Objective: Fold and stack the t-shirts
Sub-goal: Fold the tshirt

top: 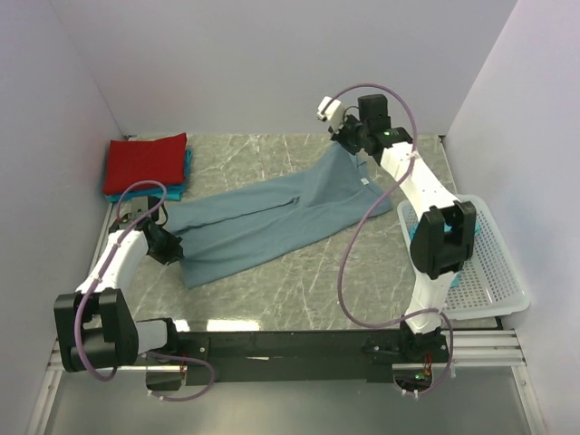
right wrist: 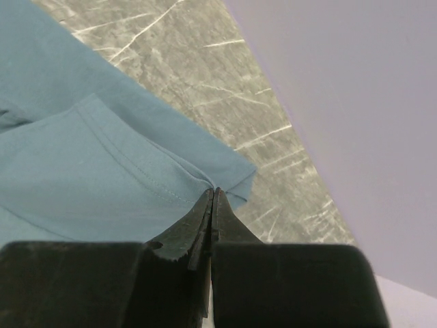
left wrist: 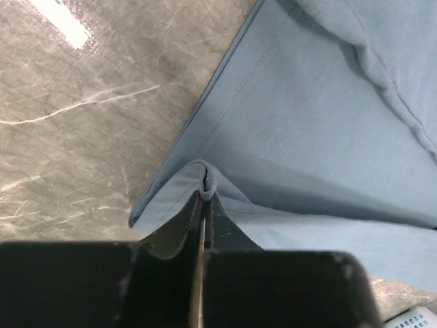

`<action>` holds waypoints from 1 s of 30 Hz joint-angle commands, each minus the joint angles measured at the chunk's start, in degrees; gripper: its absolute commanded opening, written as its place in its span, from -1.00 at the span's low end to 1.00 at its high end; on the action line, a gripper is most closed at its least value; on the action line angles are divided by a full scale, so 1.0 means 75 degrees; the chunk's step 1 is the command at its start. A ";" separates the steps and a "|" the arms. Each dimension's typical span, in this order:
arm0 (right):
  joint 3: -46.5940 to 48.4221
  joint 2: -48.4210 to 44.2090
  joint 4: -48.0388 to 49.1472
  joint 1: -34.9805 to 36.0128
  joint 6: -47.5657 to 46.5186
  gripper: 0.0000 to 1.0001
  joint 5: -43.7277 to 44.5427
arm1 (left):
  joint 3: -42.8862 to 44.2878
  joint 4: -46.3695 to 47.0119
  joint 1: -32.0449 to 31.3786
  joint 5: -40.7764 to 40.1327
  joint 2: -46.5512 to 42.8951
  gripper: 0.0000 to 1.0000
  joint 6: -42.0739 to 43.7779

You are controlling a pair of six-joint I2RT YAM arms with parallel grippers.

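Observation:
A slate-blue t-shirt (top: 272, 222) lies stretched slantwise across the marble table, from near left to far right. My left gripper (top: 170, 243) is shut on its near-left hem, and a pinched fold of blue cloth (left wrist: 205, 179) sticks out between the tips. My right gripper (top: 349, 143) is shut on the shirt's far-right edge, which it holds high off the table; the cloth (right wrist: 136, 171) runs into the closed tips. A folded red t-shirt (top: 145, 161) rests on teal ones (top: 186, 172) at the far left.
A white perforated basket (top: 485, 263) stands at the right edge, partly behind the right arm. Purple-grey walls close in the table (top: 299, 281) on three sides. The far wall is close beside my right gripper.

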 commanded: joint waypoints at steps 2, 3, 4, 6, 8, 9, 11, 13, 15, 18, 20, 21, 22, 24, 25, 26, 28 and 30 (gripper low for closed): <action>0.0807 0.0799 0.0205 0.0117 0.0203 -1.00 0.0566 | 0.0156 0.0089 0.0053 -0.0105 0.0215 -0.80 0.0204; 0.0901 0.0975 0.0194 0.0118 0.0238 -0.91 0.0719 | 0.0167 0.0054 0.0053 -0.0070 0.0262 -0.69 0.0309; 0.1088 0.1302 0.0182 0.0129 0.0273 -0.72 0.0871 | 0.0202 0.0007 0.0064 0.0000 0.0355 -0.40 0.0379; 0.1183 0.1550 0.0228 0.0176 0.0402 -0.04 0.1442 | 0.0296 -0.0215 0.0111 0.0013 0.0403 -0.15 0.0554; 0.1137 0.1656 0.0496 0.0188 0.0624 0.08 0.1750 | 0.0448 -0.0345 0.0135 -0.0116 0.0263 0.08 0.0719; 0.0974 0.1622 0.0684 0.0176 0.0753 0.13 0.2007 | 0.0484 -0.0345 0.0158 -0.0151 0.0065 0.21 0.0789; 0.0844 0.1481 0.0977 0.0153 0.1058 0.27 0.2372 | 0.0624 -0.0345 0.0182 -0.0292 -0.0170 0.26 0.0895; 0.0890 0.1388 0.0804 0.0153 0.1117 0.27 0.2059 | 0.0695 -0.0182 0.0182 -0.0246 -0.0567 0.28 0.1024; 0.1135 0.1352 0.0044 0.0164 0.1083 0.27 0.1299 | 0.0660 0.0295 0.0182 0.0058 -0.1035 0.43 0.1409; 0.1428 0.1398 -0.1170 0.0176 0.1095 0.23 -0.0493 | 0.0379 0.0918 0.0182 0.1333 -0.1564 0.43 0.2310; 0.1734 0.1539 -0.1621 0.0234 0.1280 0.18 -0.1745 | 0.0087 0.1504 0.0170 0.1908 -0.2173 0.53 0.2768; 0.1897 0.1621 -0.1959 0.0328 0.1363 0.16 -0.2019 | -0.0019 0.1669 0.0182 0.2085 -0.2396 0.60 0.2898; 0.1991 0.1819 -0.2090 0.0421 0.1480 0.15 -0.2196 | -0.0217 0.1960 0.0182 0.2168 -0.2815 0.62 0.2923; 0.2225 0.2089 -0.2336 0.0806 0.2100 0.11 -0.1872 | -0.0394 0.2255 0.0170 0.2425 -0.3193 0.74 0.3051; 0.2470 0.2369 -0.2419 0.0925 0.2450 0.11 -0.1742 | -0.0511 0.2396 0.0158 0.2543 -0.3485 0.82 0.3098; 0.2554 0.2487 -0.2350 0.1065 0.2743 0.11 -0.1195 | -0.0535 0.2559 0.0170 0.2637 -0.3580 0.82 0.3215; 0.2858 0.2862 -0.2303 0.1370 0.3527 0.11 -0.0641 | -0.0559 0.2631 0.0158 0.2883 -0.3734 0.83 0.3309; 0.3069 0.3085 -0.2151 0.1500 0.4079 0.11 0.0327 | -0.0594 0.2772 0.0077 0.2954 -0.3804 0.82 0.3403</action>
